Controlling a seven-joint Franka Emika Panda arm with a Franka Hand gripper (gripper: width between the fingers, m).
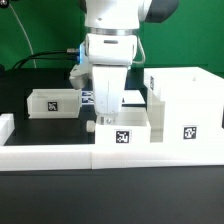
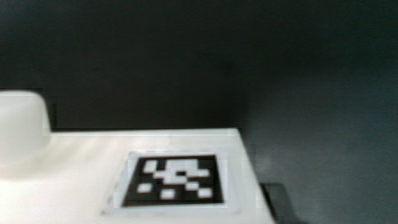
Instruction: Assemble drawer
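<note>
The fingers [image 1: 107,110] are half hidden behind the tray [image 1: 122,133] at the desk's [image 1: 60,205] front edge, so I cannot tell their spread. The wrist view shows the tray's blurred tag [image 2: 175,180] and a cut-off knob [image 2: 18,125].

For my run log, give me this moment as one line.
gripper: low at middle tray, jaws unclear | second tray: exterior view's left, free | drawer shell: exterior view's right, free

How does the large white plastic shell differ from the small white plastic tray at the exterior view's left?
The shell is far taller and bulkier than the tray. The shell stands at that view's right, the tray at its left. Both are white with a square tag.
</note>
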